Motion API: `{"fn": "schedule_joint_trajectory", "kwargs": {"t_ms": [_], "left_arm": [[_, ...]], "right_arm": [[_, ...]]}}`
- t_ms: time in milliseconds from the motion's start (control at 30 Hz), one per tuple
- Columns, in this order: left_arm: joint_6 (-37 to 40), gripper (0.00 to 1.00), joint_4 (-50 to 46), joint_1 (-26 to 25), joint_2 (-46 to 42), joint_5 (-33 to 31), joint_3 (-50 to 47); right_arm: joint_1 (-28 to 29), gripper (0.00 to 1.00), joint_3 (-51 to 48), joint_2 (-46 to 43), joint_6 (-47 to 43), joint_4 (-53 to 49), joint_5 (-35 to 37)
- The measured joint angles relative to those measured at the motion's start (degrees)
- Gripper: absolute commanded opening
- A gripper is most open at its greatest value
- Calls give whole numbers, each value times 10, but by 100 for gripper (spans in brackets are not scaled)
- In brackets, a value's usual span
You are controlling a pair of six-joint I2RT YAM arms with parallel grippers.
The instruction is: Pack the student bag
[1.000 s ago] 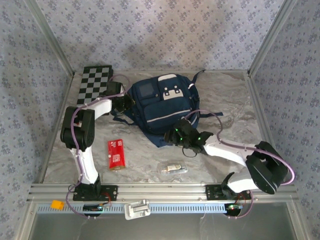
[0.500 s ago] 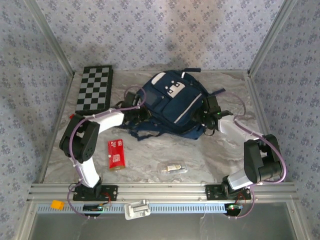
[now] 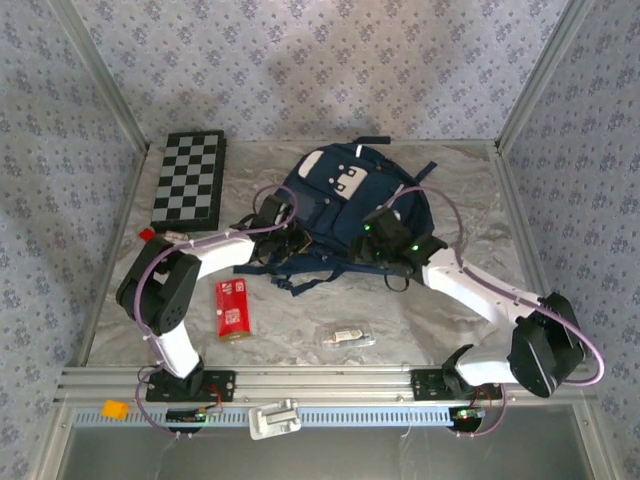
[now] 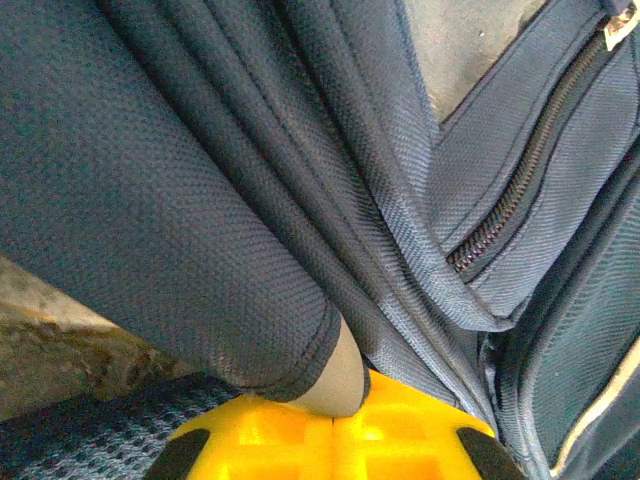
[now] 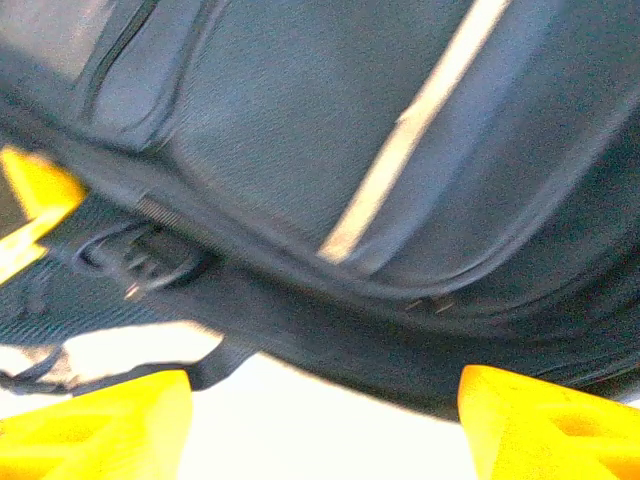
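Student bag (image 3: 345, 200) — zipped, positioning step. Left gripper (image 4: 335, 428) clamped on fabric fold, apparently; right gripper (image 5: 325, 420) apart at lower edge. Next — open zipper.

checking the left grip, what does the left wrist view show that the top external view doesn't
Left wrist: the yellow fingers of the left gripper closed on a fold of the navy blue fabric backpack, and a dark zipper up close.
Top external: a black-and-white checkered board, a red rectangular packet, a small clear-wrapped item, and the right gripper at the bag's near edge.
Both: the backpack and the left gripper.
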Motion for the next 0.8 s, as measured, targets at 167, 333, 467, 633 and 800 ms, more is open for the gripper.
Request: {"fn": "schedule_joint_trajectory", "kwargs": {"t_ms": [167, 333, 467, 633, 800], "left_arm": [[-19, 0, 5, -10, -21, 0, -7], [-34, 0, 16, -19, -38, -1, -21], [-38, 0, 16, -28, -45, -2, -27], [-43, 0, 17, -33, -57, -2, -29], [-44, 0, 17, -35, -64, -3, -29]], "right_arm": [[90, 54, 0, 41, 37, 9, 17], [123, 43, 9, 121, 68, 40, 37], [134, 40, 13, 159, 82, 79, 68], [155, 41, 42, 195, 104, 94, 131], [166, 44, 71, 213, 137, 73, 200]]}}
